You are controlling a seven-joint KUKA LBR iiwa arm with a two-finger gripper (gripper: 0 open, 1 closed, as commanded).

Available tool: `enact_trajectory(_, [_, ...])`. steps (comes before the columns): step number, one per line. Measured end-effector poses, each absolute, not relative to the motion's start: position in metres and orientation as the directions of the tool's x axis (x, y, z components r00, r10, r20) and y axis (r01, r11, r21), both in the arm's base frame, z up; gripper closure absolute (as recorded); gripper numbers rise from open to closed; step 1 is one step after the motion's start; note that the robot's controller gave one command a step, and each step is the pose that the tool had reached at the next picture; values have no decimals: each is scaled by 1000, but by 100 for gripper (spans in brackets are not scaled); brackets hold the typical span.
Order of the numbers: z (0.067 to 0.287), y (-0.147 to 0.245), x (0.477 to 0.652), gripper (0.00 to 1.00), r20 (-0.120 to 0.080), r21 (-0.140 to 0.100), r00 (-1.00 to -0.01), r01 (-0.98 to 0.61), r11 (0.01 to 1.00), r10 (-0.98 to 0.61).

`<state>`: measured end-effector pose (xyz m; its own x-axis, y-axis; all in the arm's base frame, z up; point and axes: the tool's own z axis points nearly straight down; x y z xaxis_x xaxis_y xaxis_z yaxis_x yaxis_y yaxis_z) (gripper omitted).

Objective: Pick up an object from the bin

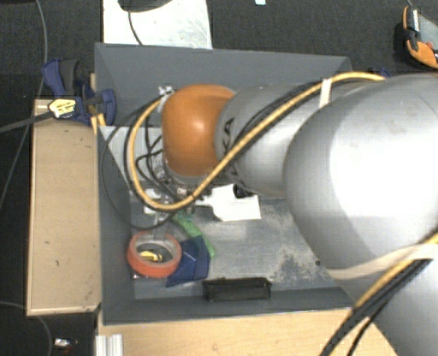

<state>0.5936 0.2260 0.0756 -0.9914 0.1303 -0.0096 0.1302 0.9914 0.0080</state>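
Lower left of frame: orange tape roll (154, 254), likely light, stiff, hollow; best pinched across its wall. Gripper (163, 201) just above, near green strip (192, 227); released or clenched, cannot tell.

I see the tape roll (154, 254) in the near-left corner of the bin (226, 58), a cloth (193, 264) touching its right side, a flat block (236, 288) further right (along the near wall), and a paper sheet (240, 208) behind them.
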Motion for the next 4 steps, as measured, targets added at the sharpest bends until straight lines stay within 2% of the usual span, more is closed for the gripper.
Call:
enact_trajectory(1, [75,225,594,100,-9,9,-989,150,989,150])
enact_trajectory(2, [76,225,594,100,-9,9,-987,158,987,158])
enact_trajectory(3, [101,225,592,100,-4,7,-987,158,987,158])
enact_trajectory(4, [192,225,594,100,-11,11,-988,157,988,157])
